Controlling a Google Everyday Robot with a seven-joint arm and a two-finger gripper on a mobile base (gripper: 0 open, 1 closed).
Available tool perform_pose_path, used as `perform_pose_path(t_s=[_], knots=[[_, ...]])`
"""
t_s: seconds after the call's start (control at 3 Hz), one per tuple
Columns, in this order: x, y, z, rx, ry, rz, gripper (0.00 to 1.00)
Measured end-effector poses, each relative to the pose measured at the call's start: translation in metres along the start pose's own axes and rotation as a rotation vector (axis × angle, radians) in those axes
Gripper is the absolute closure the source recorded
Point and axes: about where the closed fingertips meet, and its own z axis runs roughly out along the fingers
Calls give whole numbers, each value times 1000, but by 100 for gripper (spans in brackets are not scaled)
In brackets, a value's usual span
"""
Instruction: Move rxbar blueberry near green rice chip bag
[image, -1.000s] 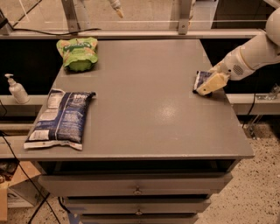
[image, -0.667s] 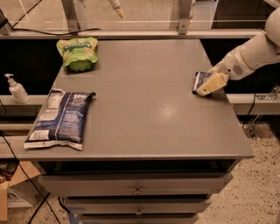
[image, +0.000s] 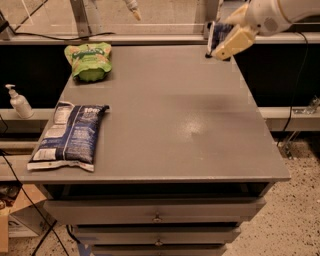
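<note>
The rxbar blueberry (image: 216, 36), a small dark navy wrapper with a white patch, is held in my gripper (image: 222, 44), lifted above the table's far right corner. The gripper's cream-coloured fingers are shut on the bar, which hangs nearly upright. The green rice chip bag (image: 89, 60), puffy and bright green, lies at the table's far left. The bar is far to the right of that bag.
A large navy-and-white bag (image: 69, 135) lies at the grey table's (image: 175, 115) left front edge. A white pump bottle (image: 19, 101) stands on a ledge left of the table. Drawers sit below the tabletop. A glass-and-metal rail runs behind.
My gripper has lifted the rxbar off the table's right side and carried it up and toward the far right corner. The two bags have not moved.
</note>
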Motion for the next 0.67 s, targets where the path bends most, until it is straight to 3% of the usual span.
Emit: perform_pose_path(t_s=[0.33,0.67], knots=[[-3,-2,-2,5,-4,-9,100],[14,4,10,-13,-3,71,100]])
